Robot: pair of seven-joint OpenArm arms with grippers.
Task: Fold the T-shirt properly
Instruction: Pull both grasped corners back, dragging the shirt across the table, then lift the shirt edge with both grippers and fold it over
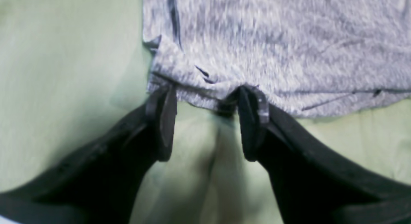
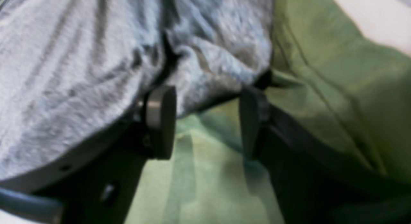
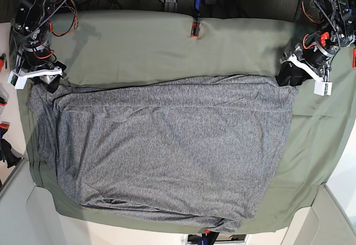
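The heather-grey T-shirt (image 3: 167,145) lies spread flat on the olive-green cloth (image 3: 167,45), with its far edge running between my two grippers. My left gripper (image 3: 289,77) is at the shirt's far right corner. In the left wrist view this gripper (image 1: 207,92) is open, its fingertips (image 1: 253,98) touching the shirt's hem (image 1: 273,40). My right gripper (image 3: 50,81) is at the far left corner. In the right wrist view it (image 2: 207,92) is open, with a bunched fold of the shirt (image 2: 64,73) lying at and between its fingertips (image 2: 160,105).
The olive cloth covers most of the table, leaving the front corners bare. A red and black clamp (image 3: 194,29) pins it at the back middle. Cables and arm bases (image 3: 33,11) stand at the back corners. Red clamps (image 3: 3,128) sit on the left edge.
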